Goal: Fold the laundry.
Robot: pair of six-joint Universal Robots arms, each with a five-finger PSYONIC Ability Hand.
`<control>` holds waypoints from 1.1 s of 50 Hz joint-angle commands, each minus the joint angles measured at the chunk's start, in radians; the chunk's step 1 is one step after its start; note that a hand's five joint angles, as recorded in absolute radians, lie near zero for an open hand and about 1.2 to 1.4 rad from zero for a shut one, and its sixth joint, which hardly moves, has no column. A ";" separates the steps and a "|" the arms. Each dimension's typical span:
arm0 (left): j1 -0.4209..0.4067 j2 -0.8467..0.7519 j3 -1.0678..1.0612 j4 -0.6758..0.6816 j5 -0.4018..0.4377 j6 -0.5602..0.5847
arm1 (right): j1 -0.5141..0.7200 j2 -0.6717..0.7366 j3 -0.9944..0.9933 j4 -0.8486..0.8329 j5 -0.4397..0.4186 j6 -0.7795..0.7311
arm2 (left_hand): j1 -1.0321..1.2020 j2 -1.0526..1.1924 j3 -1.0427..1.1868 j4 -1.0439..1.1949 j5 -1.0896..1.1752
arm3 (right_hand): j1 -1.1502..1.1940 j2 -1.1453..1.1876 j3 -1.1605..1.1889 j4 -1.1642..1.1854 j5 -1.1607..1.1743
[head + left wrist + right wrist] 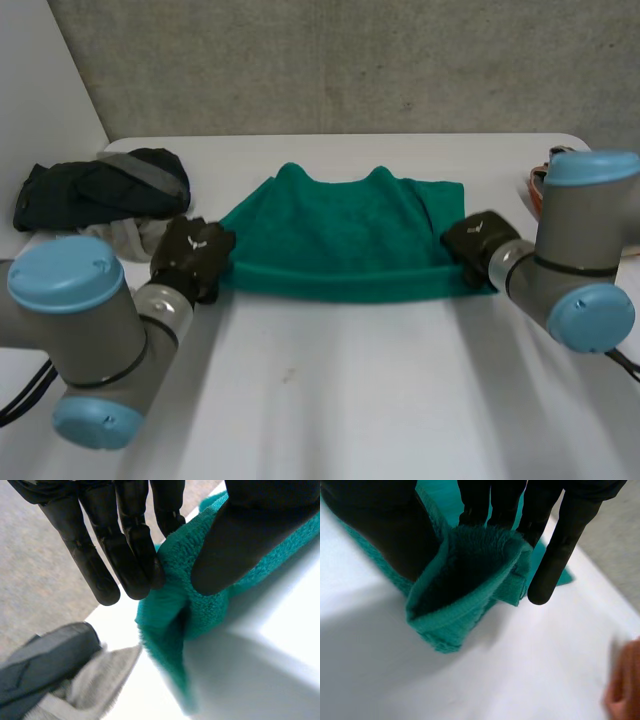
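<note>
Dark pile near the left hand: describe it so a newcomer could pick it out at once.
On the white table, look to the far left corner, just beyond the left hand. The dark pile lies there, bunched navy and grey clothes. Its neighbour, the green towel, is partly lifted, pinched by the left hand and the right hand; the pile is crumpled and held by neither.

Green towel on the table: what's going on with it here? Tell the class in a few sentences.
The robot is working on the green towel, which lies partly on the white table and looks already doubled over. The left hand pinches the towel's near left corner between fingers and thumb, and the right hand pinches its near right corner the same way. A pile of dark and grey clothes sits just beyond the left hand.
</note>
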 commanded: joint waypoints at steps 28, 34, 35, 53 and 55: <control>0.263 0.085 -0.052 0.006 0.306 -0.010 | -0.036 -0.025 0.162 -0.089 -0.051 0.027 | -0.153 -0.193 -0.188 -0.193 -0.159 | 0.304 0.214 0.207 0.200 0.279; 0.271 0.085 -0.028 0.007 0.304 -0.015 | -0.036 -0.025 0.165 -0.089 -0.051 0.027 | -0.242 -0.283 -0.278 -0.283 -0.249 | 0.304 0.214 0.207 0.200 0.279; 0.271 0.085 -0.023 0.007 0.303 -0.013 | -0.036 -0.025 0.165 -0.089 -0.051 0.027 | -0.534 -0.574 -0.569 -0.574 -0.540 | 0.304 0.214 0.207 0.200 0.279; 0.257 0.093 -0.129 -0.059 0.288 -0.015 | -0.037 -0.025 0.162 -0.089 -0.051 0.027 | -0.642 -0.683 -0.678 -0.683 -0.649 | 0.304 0.214 0.207 0.200 0.279; 0.252 0.088 -0.135 -0.050 0.289 -0.015 | -0.036 -0.023 0.162 -0.089 -0.051 0.027 | -0.648 -0.689 -0.684 -0.689 -0.655 | 0.304 0.214 0.207 0.200 0.279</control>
